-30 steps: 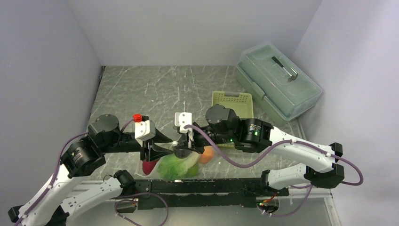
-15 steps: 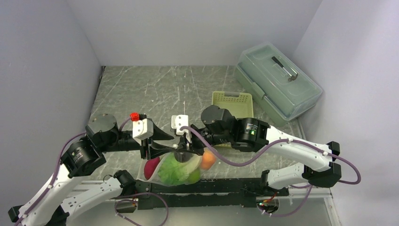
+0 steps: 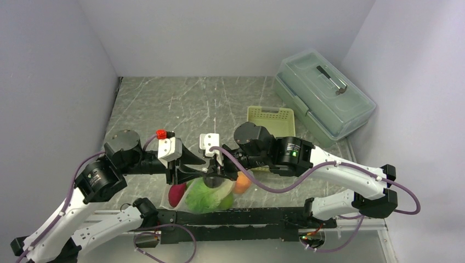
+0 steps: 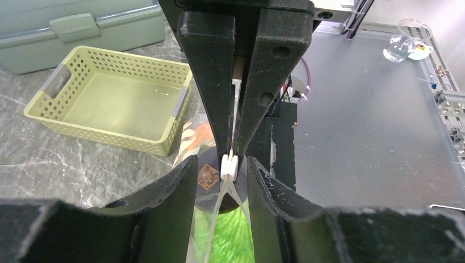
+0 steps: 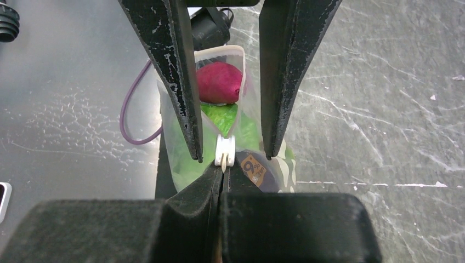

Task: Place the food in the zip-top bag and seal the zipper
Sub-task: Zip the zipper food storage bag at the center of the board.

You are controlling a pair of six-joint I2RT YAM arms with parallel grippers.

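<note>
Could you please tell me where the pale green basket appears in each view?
Top view: basket just right of centre.
Left wrist: basket at upper left.
Right wrist: not in it.
Shared landmark: the green lettuce, seen in all three.

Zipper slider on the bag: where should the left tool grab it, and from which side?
Pinch the white slider across its two broad faces, coming in along the zipper from the open end of the bag. The left tool straddles it there, jaws open, while the right tool clamps the zipper just behind it.
</note>
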